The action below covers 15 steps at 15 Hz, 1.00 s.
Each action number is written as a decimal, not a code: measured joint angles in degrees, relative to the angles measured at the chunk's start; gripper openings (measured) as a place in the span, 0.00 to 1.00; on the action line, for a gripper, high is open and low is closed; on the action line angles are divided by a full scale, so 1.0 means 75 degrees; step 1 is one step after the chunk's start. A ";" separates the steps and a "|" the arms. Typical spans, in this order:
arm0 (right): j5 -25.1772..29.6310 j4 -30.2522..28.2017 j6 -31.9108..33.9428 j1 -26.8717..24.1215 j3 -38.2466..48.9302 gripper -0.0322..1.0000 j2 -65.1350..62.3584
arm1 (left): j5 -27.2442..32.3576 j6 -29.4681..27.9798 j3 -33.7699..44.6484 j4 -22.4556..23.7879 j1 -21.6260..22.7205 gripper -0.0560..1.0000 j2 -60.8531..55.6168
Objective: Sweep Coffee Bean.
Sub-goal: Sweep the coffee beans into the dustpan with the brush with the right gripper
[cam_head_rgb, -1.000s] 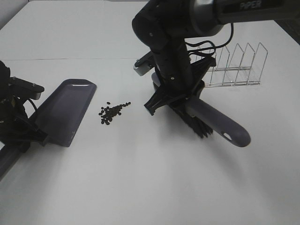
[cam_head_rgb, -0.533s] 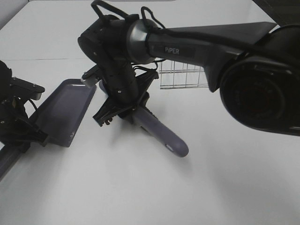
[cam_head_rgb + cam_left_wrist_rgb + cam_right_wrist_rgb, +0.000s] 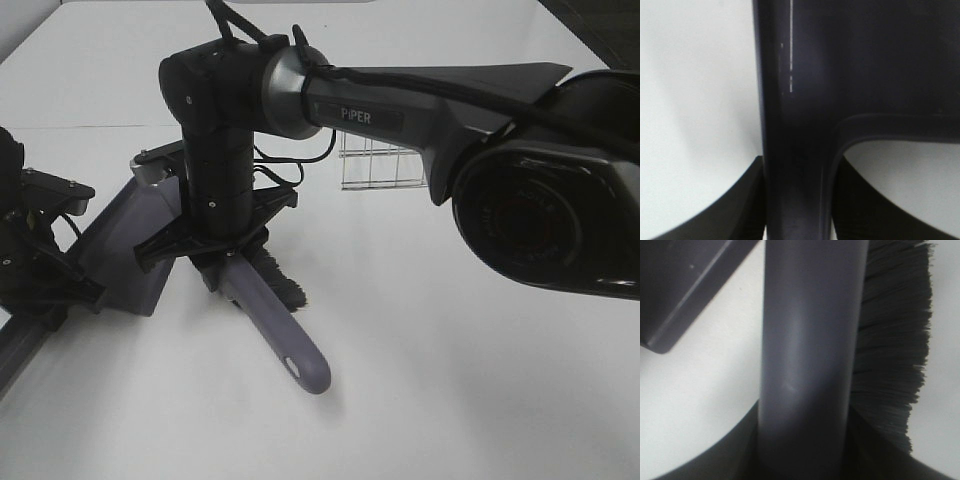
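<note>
Right pincer [image 3: 228, 268] grips the grey-purple plastic brush [image 3: 282, 338], left pincer [image 3: 60, 290] the matching dustpan [image 3: 115, 240] at nine o'clock; hasty strokes could scatter hidden coffee beans.

Smooth, faintly glossy plastic dustpan [image 3: 115, 240] and brush [image 3: 275, 330] (dark bristles [image 3: 282, 280]); matt white table [image 3: 450, 400]

Dustpan [image 3: 120, 240] at left, brush [image 3: 275, 325] just right of it, wire rack [image 3: 375, 170] behind.

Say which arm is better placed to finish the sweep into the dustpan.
Right: the right gripper is shut on the brush, bristles beside the dustpan mouth; the left gripper holds the dustpan handle.
</note>
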 joint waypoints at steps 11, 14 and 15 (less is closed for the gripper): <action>-0.1306 0.1635 -0.0688 -0.0023 0.0000 0.30 0.0031 | 0.0099 0.0290 -0.0008 -0.0733 0.0000 0.37 0.0000; -0.1322 0.1635 -0.0688 -0.0031 -0.0267 0.30 0.0031 | 0.0099 0.0283 -0.0008 -0.0741 0.0000 0.37 0.0000; -0.1360 0.1665 -0.0710 -0.0031 -0.0481 0.30 0.0031 | 0.0099 0.0283 -0.0008 -0.0741 0.0000 0.37 0.0000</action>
